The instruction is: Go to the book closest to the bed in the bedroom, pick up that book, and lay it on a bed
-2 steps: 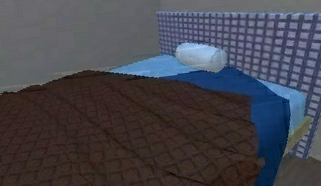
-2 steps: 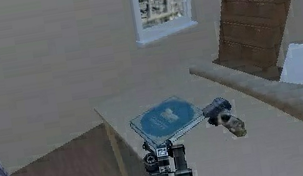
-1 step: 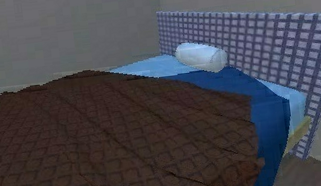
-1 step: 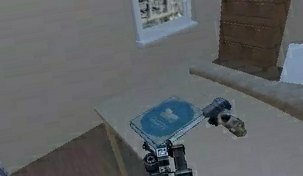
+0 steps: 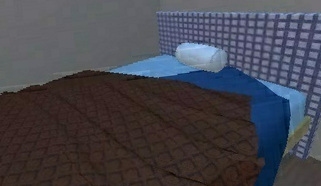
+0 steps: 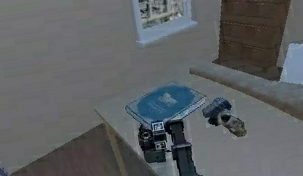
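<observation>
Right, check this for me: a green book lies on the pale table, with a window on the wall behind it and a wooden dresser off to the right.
One detail is wrong: the book is blue, not green, as the arm side view shows. The rest stands: it lies on the pale table, with the window on the wall behind it and the wooden dresser off to the right.

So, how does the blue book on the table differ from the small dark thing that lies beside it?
The blue book is clearly larger than the small dark thing. The book is flat and thin, while the dark thing is rounded and lumpy. The book is blue with pale marks, while the dark thing is dark grey with a paler end. Both rest on the pale table.
</observation>
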Motion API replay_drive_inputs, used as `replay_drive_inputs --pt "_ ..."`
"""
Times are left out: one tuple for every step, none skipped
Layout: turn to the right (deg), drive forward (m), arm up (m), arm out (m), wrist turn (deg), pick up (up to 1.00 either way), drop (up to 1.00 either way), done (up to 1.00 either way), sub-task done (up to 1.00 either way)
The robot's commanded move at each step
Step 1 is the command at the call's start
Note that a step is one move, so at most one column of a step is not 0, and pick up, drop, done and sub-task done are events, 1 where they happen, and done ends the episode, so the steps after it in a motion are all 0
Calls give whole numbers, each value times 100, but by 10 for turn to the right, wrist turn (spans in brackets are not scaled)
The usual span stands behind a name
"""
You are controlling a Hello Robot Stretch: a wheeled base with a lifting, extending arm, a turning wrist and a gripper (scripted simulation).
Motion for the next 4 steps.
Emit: replay_drive_inputs --pt "0 0 24 0 0 0 0 0 0" --pt "0 0 0 0 -450 0 0 0 0" --pt "0 0 0 0 -450 0 0 0 0" --pt "0 0 0 0 -450 0 0 0 0"
